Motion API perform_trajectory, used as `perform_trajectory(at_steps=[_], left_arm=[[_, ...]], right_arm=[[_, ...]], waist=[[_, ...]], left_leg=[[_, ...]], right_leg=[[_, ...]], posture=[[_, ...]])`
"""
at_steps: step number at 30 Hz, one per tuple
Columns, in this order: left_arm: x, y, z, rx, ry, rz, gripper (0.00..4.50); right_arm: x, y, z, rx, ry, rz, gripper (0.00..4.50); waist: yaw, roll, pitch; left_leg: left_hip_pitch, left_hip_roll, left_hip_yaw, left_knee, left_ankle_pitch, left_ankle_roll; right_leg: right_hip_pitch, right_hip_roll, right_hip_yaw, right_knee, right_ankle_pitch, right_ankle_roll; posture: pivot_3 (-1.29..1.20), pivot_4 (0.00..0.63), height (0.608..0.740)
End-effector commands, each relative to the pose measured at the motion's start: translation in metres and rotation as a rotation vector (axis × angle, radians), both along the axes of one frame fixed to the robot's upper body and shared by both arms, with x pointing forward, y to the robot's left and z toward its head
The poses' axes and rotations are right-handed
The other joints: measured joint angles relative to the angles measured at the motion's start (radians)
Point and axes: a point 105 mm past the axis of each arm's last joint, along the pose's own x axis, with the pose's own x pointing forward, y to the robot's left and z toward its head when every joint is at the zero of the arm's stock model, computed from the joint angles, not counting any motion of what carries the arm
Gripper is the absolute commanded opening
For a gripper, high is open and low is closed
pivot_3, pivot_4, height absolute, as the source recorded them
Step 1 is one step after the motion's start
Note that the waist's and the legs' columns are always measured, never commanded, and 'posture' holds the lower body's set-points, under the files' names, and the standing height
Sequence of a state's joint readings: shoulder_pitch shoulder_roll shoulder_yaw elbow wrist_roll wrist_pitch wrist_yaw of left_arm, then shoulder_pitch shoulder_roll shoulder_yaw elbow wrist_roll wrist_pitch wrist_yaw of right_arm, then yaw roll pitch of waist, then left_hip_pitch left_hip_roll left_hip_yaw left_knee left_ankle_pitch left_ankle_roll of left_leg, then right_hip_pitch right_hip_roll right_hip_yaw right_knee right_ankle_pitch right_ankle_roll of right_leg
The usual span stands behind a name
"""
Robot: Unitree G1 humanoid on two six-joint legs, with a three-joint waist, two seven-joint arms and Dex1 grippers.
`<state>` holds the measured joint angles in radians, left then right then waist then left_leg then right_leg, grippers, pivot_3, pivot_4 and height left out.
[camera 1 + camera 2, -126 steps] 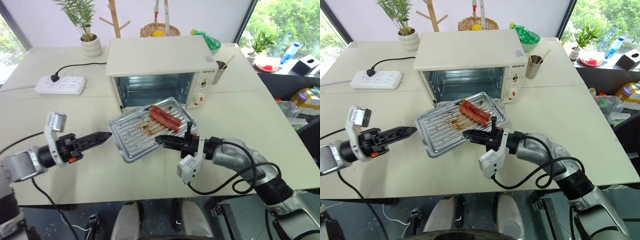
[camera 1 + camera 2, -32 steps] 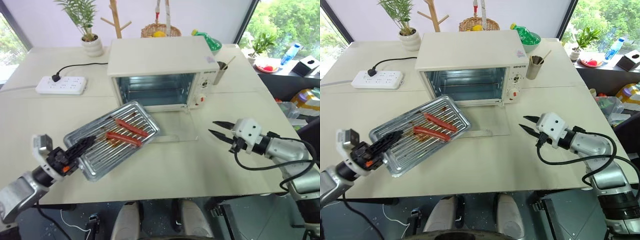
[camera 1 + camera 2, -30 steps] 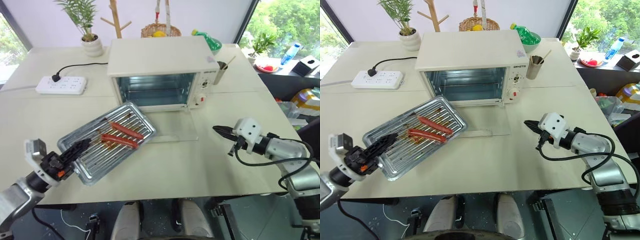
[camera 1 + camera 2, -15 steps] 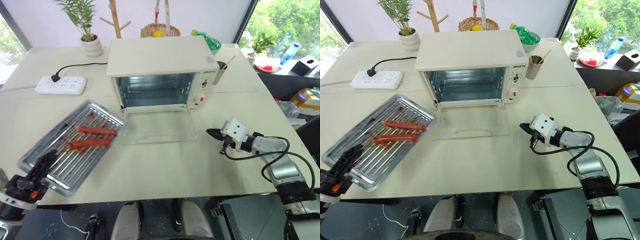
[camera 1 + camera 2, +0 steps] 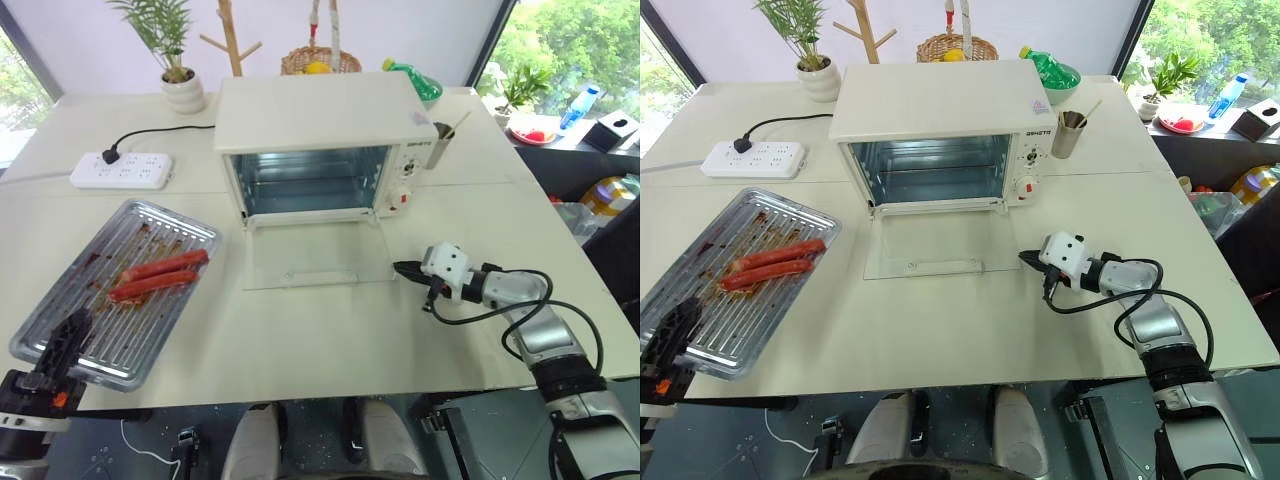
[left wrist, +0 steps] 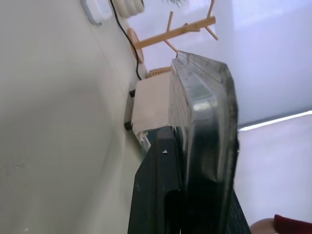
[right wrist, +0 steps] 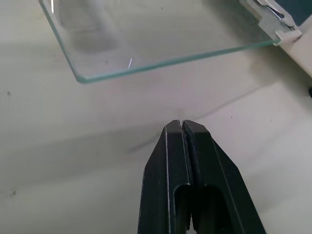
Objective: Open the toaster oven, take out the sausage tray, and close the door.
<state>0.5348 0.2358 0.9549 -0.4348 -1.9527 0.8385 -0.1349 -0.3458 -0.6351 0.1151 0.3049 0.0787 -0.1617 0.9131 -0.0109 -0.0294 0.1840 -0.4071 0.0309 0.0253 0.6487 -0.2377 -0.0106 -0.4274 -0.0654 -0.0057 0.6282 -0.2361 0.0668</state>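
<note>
Cream table (image 5: 300, 340) carries much of what you see. Nearest, your left gripper (image 5: 68, 335) pinches the near rim of the sausage tray (image 5: 115, 285), out at the left. Your right gripper (image 5: 1025, 258), fingers pressed together and empty, sits just beside the flat-lying door (image 5: 930, 245). Behind stands the toaster oven (image 5: 940, 130), then a power strip (image 5: 752, 158), a cup (image 5: 1070, 133) and a potted plant (image 5: 808, 50).

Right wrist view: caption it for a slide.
Shut right gripper low over the table, aimed at the open glass door's edge.

Left claw (image 5: 72, 328) clamped, right claw (image 5: 398, 267) pinched closed.
</note>
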Motion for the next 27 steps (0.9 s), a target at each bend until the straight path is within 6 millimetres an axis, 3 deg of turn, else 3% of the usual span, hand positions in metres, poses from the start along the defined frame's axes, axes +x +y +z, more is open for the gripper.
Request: perform_trajectory(at_steps=[1,5,17,23,27], left_arm=[[0.002,0.0,0.012,0.03,-0.035,-0.006,0.0],[0.007,0.009,0.013,0.031,-0.031,0.012,0.0],[0.017,0.009,0.009,0.021,-0.004,-0.022,0.0],[0.021,0.008,0.009,0.024,0.009,-0.044,0.0],[0.022,0.006,0.008,0.033,0.019,-0.07,0.0]], right_arm=[[0.0,0.012,0.018,0.003,-0.066,0.053,0.05],[-0.003,0.02,0.025,0.019,-0.082,0.073,0.05],[-0.006,0.041,0.078,0.158,-0.162,0.066,0.05],[0.022,0.034,0.118,0.22,-0.325,-0.066,0.05],[0.031,0.032,0.133,0.261,-0.37,-0.11,0.05]], waist=[[0.0,0.0,0.0],[0.0,0.0,0.0],[0.0,0.0,0.0],[-0.002,0.0,0.0],[0.0,0.0,0.0]], left_leg=[[0.0,0.0,0.0,0.0,0.0,0.0],[0.0,0.0,0.0,0.0,0.0,0.0],[0.0,0.001,-0.001,0.0,0.0,0.0],[0.0,0.001,-0.001,0.0,-0.001,0.0],[-0.001,0.001,0.0,-0.001,-0.001,0.0]], right_leg=[[0.0,0.0,0.0,0.0,0.0,0.0],[0.0,0.001,0.0,0.0,0.0,0.0],[-0.001,0.001,0.0,0.0,0.0,0.0],[-0.001,0.001,0.0,0.0,0.0,0.0],[-0.001,0.001,0.0,0.0,0.001,-0.001]], posture=[[0.0,0.15,0.74],[0.0,0.15,0.74],[0.0,0.15,0.74],[0.0,0.15,0.74],[0.0,0.15,0.74]])
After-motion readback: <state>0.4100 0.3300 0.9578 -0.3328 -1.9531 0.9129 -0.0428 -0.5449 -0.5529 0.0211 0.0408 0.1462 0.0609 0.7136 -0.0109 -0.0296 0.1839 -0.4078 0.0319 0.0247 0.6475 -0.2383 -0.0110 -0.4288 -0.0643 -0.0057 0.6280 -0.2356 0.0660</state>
